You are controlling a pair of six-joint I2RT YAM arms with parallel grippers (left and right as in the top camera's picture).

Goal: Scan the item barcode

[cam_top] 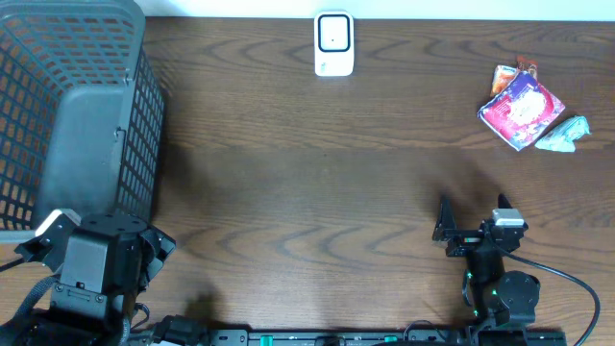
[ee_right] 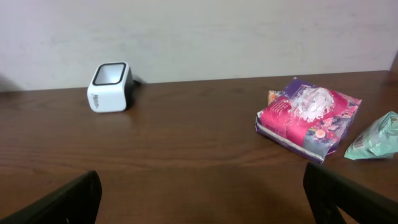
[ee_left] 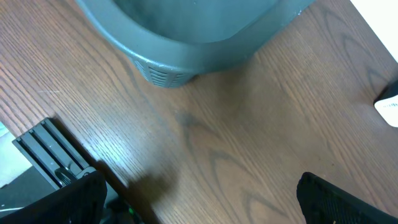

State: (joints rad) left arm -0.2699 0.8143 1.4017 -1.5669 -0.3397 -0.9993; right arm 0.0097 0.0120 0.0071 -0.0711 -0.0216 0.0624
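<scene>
Resting on one table [cam_top: 317, 192]: one scanner [cam_top: 334, 44], one basket [cam_top: 67, 106], three packets [cam_top: 522, 109]; left gripper [ee_left: 205, 202] and right gripper [ee_right: 202, 199] both gape wide, holding nothing.

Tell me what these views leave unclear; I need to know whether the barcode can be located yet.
- No barcode readable on the pink packet: print too small overhead, underside hidden in both views.
- The orange packet: mostly covered by the pink one.
- The green packet: cut by the right wrist view's right edge.
- The scanner: cut by the left wrist view's right edge.
</scene>
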